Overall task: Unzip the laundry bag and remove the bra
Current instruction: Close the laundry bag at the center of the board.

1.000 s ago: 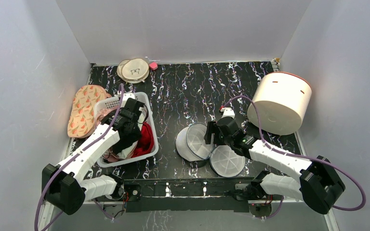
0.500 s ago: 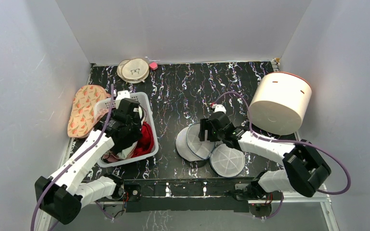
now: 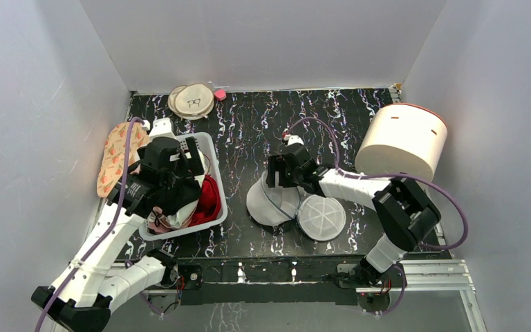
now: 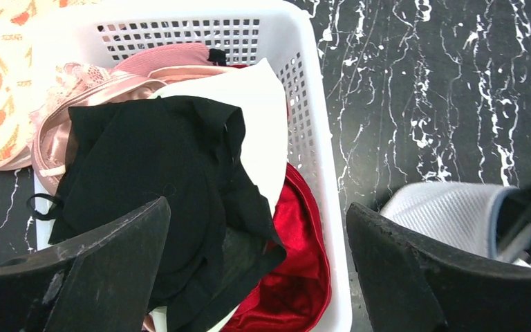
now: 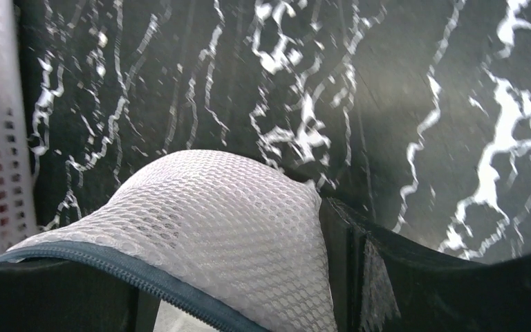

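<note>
The laundry bag [image 3: 269, 202] is now tilted up between the right gripper's [image 3: 278, 184] clamping jaws, while the left gripper [image 4: 256, 211] has opened wide, empty.

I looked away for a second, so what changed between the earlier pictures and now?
The left tool opened above the basket, leaving the black garment in it, and rose higher. The right tool, gripping the laundry bag, moved left and away, pulling the bag along. Basket and drum stayed put.

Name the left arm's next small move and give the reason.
Probably lift the left tool clear of the white basket: its jaws stand open and empty above the black garment lying in it, so the drop looks done.
</note>
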You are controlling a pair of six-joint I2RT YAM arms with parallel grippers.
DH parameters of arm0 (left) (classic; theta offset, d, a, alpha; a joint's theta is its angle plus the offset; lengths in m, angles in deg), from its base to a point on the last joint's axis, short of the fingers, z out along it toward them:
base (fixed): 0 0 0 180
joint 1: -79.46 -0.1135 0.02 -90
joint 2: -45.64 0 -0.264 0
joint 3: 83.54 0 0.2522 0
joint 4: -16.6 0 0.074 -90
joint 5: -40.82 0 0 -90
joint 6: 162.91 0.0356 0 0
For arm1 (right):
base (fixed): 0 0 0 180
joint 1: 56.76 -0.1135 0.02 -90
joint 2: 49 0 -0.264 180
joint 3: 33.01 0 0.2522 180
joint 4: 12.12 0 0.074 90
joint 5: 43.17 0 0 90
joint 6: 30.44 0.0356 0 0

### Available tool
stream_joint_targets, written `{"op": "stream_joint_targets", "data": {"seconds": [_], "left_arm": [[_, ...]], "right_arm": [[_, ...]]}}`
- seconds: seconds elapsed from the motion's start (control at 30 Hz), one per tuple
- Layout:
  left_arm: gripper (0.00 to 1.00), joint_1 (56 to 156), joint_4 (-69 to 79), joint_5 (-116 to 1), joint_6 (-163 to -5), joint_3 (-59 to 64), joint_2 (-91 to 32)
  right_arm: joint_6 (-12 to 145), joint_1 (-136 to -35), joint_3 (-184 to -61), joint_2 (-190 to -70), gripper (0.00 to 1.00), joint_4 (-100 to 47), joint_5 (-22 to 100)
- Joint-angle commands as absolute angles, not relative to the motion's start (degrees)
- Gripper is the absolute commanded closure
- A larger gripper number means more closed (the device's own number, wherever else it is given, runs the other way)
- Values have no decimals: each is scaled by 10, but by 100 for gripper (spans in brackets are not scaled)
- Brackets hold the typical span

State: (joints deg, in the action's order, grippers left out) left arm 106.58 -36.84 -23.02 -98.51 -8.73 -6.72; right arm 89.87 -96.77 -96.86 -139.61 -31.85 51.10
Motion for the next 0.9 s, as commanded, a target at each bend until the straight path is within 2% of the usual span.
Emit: {"op": "stream_joint_targets", "data": {"seconds": [0.0, 0.17, 0.37, 0.57, 0.87], "left_arm": [[2, 1063, -380, -261, -971, -69, -51], [2, 1063, -372, -300, -965, -73, -51], [2, 1063, -330, -385, -953, -82, -70], [2, 1063, -269, -469, -946, -93, -97], [2, 1077, -93, -693, -992, -140, -152]], "right_arm": [[889, -966, -1038, -1423, 29, -275, 484], [881, -966, -1058, -1425, 29, -288, 477], [854, -965, -1045, -1371, 24, -335, 511], [835, -965, -992, -1256, 14, -385, 560], [845, -965, -950, -1047, 12, -466, 654]]}}
